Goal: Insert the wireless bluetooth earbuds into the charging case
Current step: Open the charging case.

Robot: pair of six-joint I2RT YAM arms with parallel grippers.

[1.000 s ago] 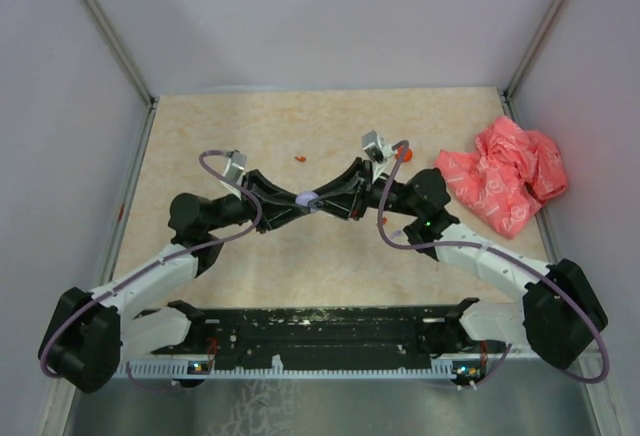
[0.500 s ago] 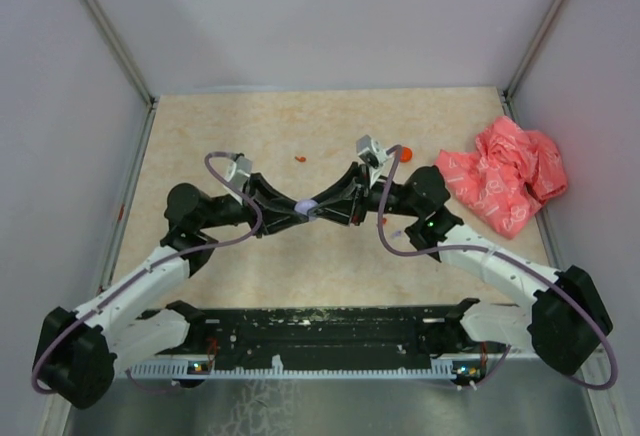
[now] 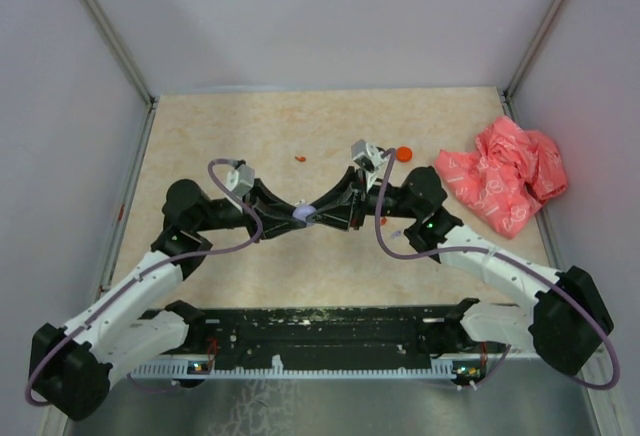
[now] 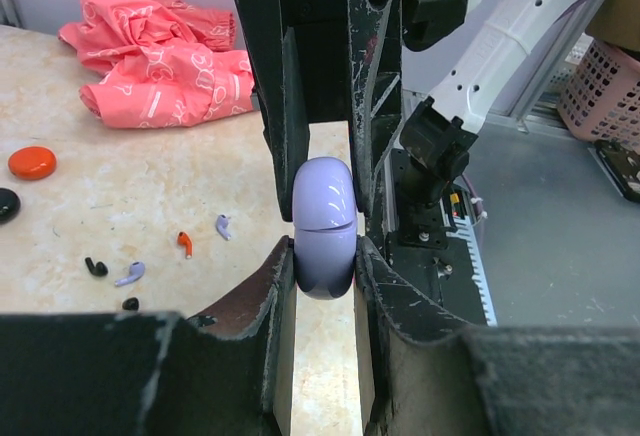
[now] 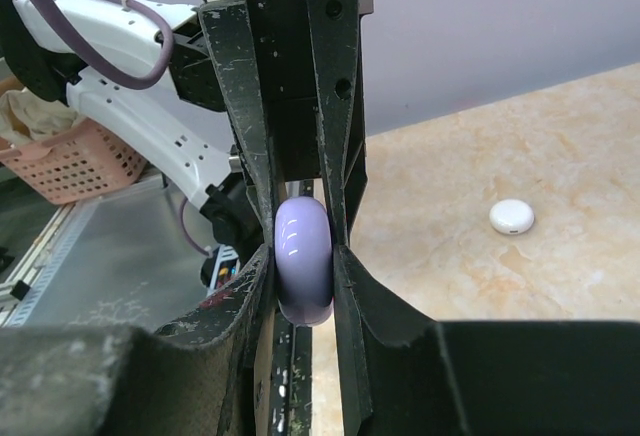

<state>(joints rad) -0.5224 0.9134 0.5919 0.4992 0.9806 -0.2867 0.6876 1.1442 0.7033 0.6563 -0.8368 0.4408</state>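
A lilac charging case (image 4: 324, 226), lid down along its seam, hangs above the table's middle (image 3: 302, 215). My left gripper (image 4: 324, 256) is shut on its lower half. My right gripper (image 5: 303, 261) is shut on the same case (image 5: 303, 246) from the opposite side. The two sets of fingers meet tip to tip. Several earbuds lie loose on the table in the left wrist view: a red one (image 4: 184, 244), a lilac one (image 4: 223, 226), a pale one (image 4: 130, 274) and a black one (image 4: 95, 267). Two red earbuds show in the top view.
A crumpled pink-red bag (image 3: 500, 178) lies at the right edge. A red disc (image 3: 403, 153) sits beside the right wrist, and a black disc (image 4: 5, 204) near it. A white disc (image 5: 511, 217) lies on the table. Grey walls close in three sides.
Both grippers have shifted slightly toward the near edge with the case held between them. The red disc has come out from behind the right wrist.
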